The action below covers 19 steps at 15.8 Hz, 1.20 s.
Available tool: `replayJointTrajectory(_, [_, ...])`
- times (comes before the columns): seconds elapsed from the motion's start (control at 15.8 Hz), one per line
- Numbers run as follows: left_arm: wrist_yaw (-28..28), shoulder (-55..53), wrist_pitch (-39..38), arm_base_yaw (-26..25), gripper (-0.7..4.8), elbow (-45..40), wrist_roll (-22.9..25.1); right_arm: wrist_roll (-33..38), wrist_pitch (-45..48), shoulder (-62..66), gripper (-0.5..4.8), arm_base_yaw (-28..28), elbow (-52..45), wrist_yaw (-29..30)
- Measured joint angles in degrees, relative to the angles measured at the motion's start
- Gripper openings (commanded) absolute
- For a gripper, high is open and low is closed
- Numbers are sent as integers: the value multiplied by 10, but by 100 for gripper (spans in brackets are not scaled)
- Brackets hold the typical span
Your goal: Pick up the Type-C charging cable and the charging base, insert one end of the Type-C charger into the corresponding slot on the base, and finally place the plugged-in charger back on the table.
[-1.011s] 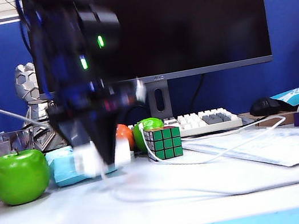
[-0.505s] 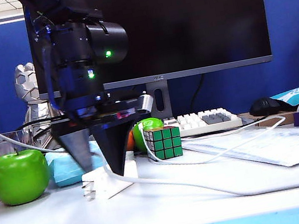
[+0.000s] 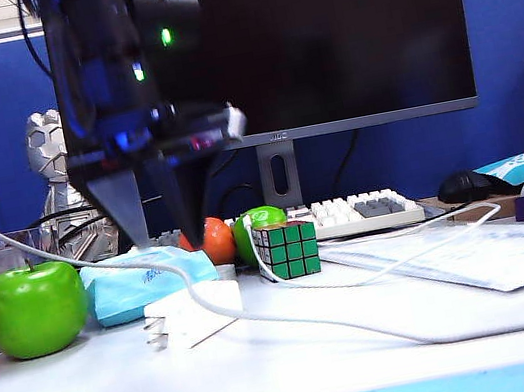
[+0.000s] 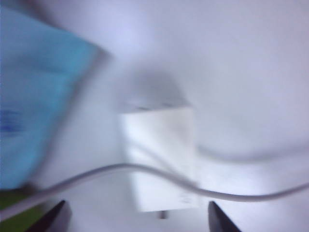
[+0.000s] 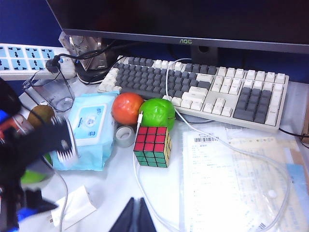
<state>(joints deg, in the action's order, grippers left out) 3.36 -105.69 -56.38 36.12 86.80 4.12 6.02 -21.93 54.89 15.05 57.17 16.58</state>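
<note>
Centrally, lower left of the exterior view: the charging base [image 3: 194,315], a small white plastic block, matte, oblong, lying on the table [image 3: 303,371] with its metal prongs toward the left of that frame. It is blurred in the left wrist view [image 4: 161,159].

Type-C charging cable [image 3: 305,322]: thin, glossy white, running from the left edge across the block and on toward the lower right of the exterior view. Its plug and the port are not visible.

Left gripper [image 3: 160,219]: black wedge fingers standing apart, above the block and clear of it, holding nothing.

Right gripper [image 5: 137,217]: dark fingers pressed together at the bottom of the right wrist view, empty.

Surroundings, exterior view:
- Pale blue soft wipes pack [image 3: 145,282], just behind the block; lettering unreadable.
- Glossy green apple [image 3: 34,309], far left.
- Rubik's cube [image 3: 287,249], green face, centre.
- Orange fruit [image 3: 215,240] and second green fruit [image 3: 262,224] behind it.
- White and grey keyboard [image 3: 361,211].
- Black monitor [image 3: 315,34], bezel marked "AOC" in the right wrist view.
- Printed paper in clear sleeve [image 3: 476,255], right.
</note>
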Motion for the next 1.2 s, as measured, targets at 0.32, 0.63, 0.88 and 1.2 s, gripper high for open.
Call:
replayJointTrajectory(0.32, [5,9,-48,0,318,10,0,0,0,0,-6,0,0,0])
replayJointTrajectory(0.63, [33,-14,-51,-1,269,10,-38,0,0,0,-6,0,0,0])
replayJointTrajectory(0.88, [33,-54,-52,-1,272,10,-39,0,0,0,-6,0,0,1])
replayJointTrajectory(1.2, [5,-61,-4,-1,272,10,-50,0,0,0,-6,0,0,1])
